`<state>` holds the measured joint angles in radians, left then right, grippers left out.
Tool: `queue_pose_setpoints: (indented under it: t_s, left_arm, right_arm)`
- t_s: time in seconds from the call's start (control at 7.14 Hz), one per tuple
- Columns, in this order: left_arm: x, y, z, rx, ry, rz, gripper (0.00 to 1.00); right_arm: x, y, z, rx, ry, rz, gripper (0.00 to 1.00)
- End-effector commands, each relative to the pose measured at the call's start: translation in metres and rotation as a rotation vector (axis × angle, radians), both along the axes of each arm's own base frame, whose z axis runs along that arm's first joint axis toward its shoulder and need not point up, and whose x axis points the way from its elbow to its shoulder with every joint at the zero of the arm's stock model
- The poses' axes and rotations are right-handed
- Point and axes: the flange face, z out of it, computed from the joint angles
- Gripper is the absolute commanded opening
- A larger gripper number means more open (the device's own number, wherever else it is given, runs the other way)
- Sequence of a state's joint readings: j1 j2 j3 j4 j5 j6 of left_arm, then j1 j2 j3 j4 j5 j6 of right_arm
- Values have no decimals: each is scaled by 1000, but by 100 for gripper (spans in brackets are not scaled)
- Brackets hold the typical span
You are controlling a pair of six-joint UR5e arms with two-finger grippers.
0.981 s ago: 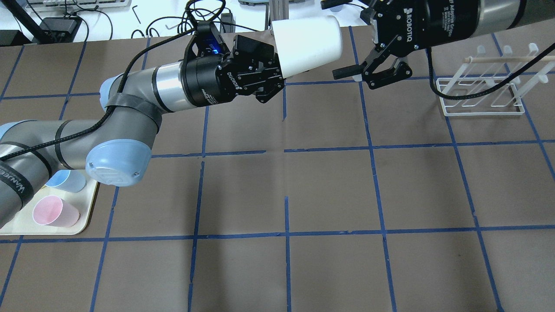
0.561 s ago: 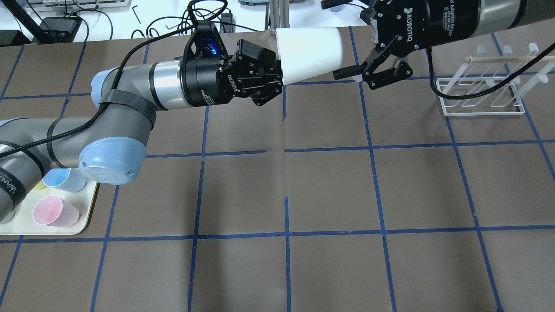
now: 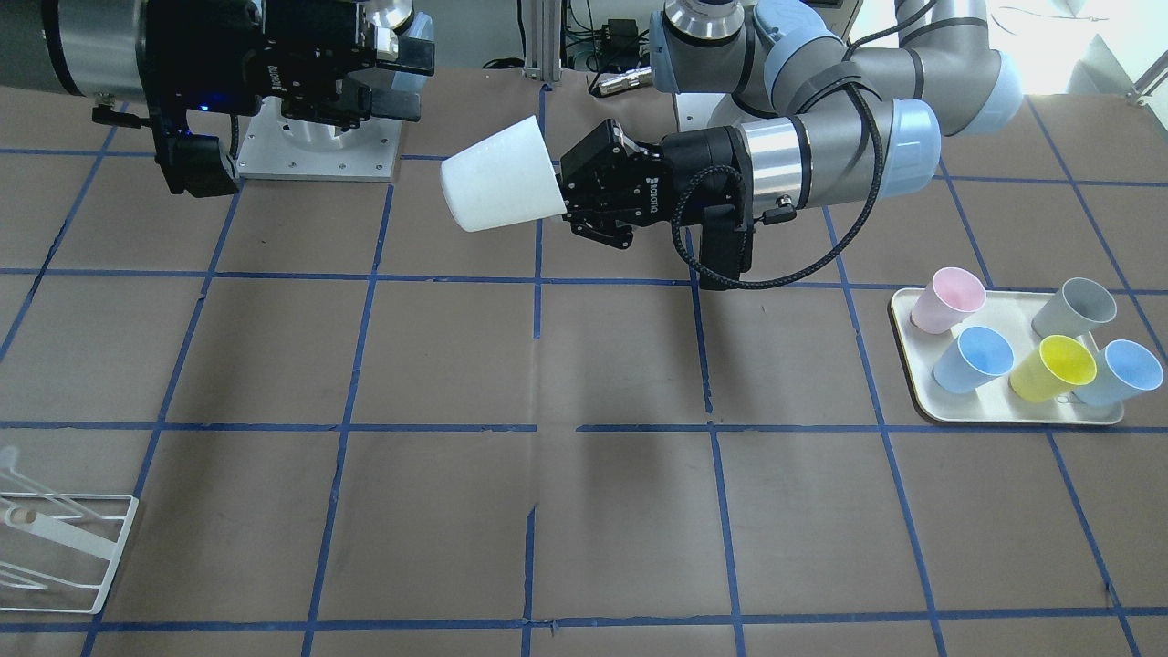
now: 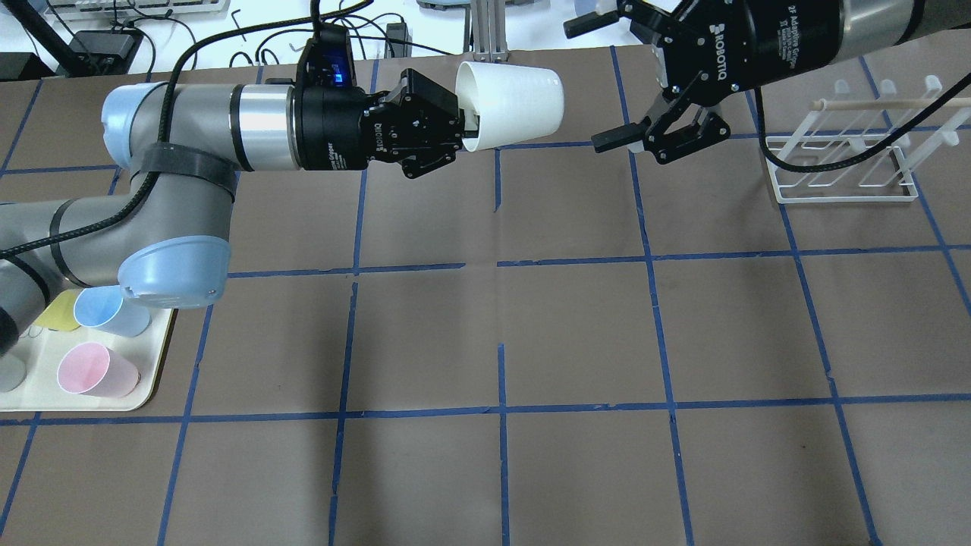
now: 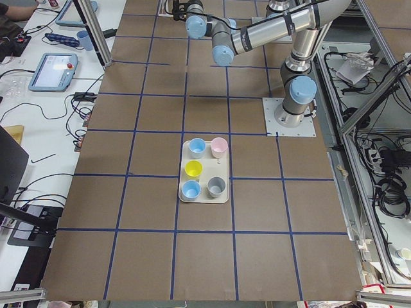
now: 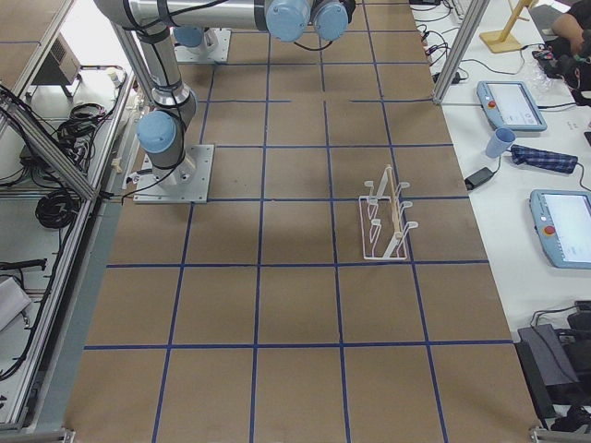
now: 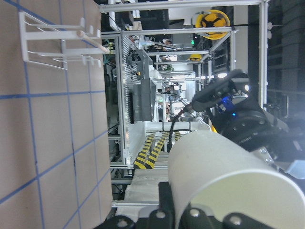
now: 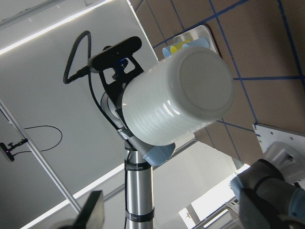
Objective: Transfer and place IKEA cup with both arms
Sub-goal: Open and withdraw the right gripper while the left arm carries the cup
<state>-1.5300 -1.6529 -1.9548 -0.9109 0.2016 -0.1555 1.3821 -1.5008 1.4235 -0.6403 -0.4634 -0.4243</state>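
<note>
Table (image 4: 576, 326): brown, blue tape grid. Left arm (image 4: 190, 144) stretches along the far side; right arm (image 4: 880, 23) enters far right. Cup tray (image 4: 155, 364) sits near left, wire rack (image 4: 842, 163) far right. IKEA cup (image 4: 516, 106) is in the air over far centre, lying sideways, base toward the right gripper (image 4: 588, 83), which is spread wide and not touching it. Left gripper (image 4: 464, 125) is clamped on the cup's rim.

Brown table (image 4: 576, 326), blue tape grid. Cream tray (image 3: 915, 388) at robot's left; white wire rack (image 4: 846, 199), perhaps for cups, right.
</note>
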Motion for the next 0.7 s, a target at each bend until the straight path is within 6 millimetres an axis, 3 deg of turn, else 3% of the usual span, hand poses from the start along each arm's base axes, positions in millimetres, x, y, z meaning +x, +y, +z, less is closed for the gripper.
queue_pose_setpoints:
  t_s: [0.0, 0.14, 0.56]
  left_arm:
    - [13, -12, -18, -65, -228, 67, 0]
    - [23, -19, -21, -98, -355, 109, 0]
    - [102, -38, -51, -145, -812, 177, 0]
  right_arm:
    - [-11, 5, 1, -67, 189, 126, 100]
    - [-19, 5, 9, -90, 349, 128, 100]
    - [-27, 1, 30, -244, 746, 121, 100]
